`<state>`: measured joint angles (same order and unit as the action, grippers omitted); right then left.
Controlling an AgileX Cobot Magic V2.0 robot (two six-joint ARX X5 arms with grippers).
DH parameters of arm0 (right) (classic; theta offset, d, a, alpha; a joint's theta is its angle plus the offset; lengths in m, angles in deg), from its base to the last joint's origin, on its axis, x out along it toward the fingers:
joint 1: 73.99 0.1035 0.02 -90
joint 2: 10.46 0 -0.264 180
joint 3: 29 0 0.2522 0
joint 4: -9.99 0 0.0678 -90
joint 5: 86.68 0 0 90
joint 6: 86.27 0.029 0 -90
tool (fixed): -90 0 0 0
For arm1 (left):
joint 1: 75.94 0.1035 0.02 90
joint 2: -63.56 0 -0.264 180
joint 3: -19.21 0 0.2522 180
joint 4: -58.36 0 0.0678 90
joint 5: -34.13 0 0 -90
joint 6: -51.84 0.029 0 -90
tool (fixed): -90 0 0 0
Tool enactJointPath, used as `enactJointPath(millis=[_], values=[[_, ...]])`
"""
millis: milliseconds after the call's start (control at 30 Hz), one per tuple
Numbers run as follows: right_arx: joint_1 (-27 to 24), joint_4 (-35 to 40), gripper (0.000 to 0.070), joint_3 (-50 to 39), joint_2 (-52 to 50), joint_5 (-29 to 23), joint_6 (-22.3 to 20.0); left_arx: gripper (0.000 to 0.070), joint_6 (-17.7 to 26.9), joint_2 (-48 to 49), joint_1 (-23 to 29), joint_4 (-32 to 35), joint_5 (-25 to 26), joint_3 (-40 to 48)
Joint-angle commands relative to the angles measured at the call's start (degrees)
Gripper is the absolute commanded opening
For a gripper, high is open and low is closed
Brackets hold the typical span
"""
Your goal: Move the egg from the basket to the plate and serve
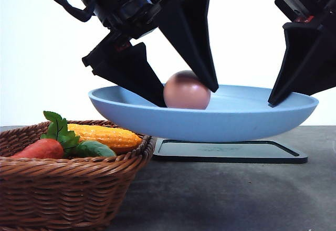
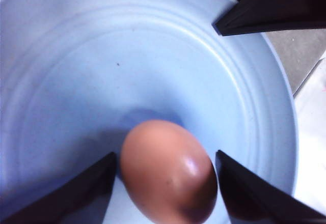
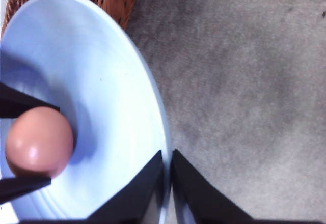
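**Desk:** What does the front camera give us?

**Photographer:** A blue plate (image 1: 252,116) held clear above a black tray (image 1: 231,151) on the grey table (image 1: 220,199). The right gripper (image 1: 274,101) is pinched on the plate's rim, one finger inside the rim and one outside. The right wrist camera confirms it: the two fingers are drawn together with the rim's edge (image 3: 164,183) between them.

**Desk:** And the egg?

**Photographer:** The pinkish-brown egg (image 1: 187,90) lies in the plate, between the fingers of the left gripper (image 1: 188,94). From the left wrist camera the egg (image 2: 169,172) sits directly between the two fingertips (image 2: 239,183), one on either side. The left-hand finger looks to be touching the shell; the other is just beside it, and I cannot tell whether it presses. So the jaws stand apart by about the egg's width, and whether they are gripping it or have let go I cannot say.

**Desk:** Anything else in shot?

**Photographer:** A woven basket (image 1: 63,189) below and to the outer side of the left gripper, partly under the plate's edge. It holds a corn cob (image 1: 107,135), a red-orange vegetable (image 1: 42,148) with green leaves, and a green one (image 1: 94,149).
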<state>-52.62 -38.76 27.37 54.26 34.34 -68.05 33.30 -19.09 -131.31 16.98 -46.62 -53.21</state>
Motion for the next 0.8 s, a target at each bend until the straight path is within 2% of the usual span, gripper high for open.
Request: enactJointPath(millis=[0, 133, 433, 600, 767], values=[[0.3, 0.6, 0.0, 1.2, 0.4, 0.6, -0.2, 0.0432, 0.9, -0.8, -0.6, 0.4, 0.1, -0.9], [0.2, -0.1, 0.0, 1.2, 0.4, 0.5, -0.2, 0.0432, -0.4, 0.3, -0.1, 0.2, 0.1, -1.3], [-2.3, 0.2, 0.0, 1.3, 1.5, 0.6, -0.7, 0.0431, 0.9, 7.9, 1.6, -3.5, -0.5, -5.1], [-6.3, 0.7, 0.0, 1.9, 5.7, 1.5, -2.7, 0.043, 1.6, 14.9, 3.8, -7.1, -1.6, -7.3], [-10.7, 0.7, 0.0, 5.8, 12.6, 2.4, -5.8, 0.0427, 1.9, 22.8, 5.4, -8.4, -6.0, -8.7]])
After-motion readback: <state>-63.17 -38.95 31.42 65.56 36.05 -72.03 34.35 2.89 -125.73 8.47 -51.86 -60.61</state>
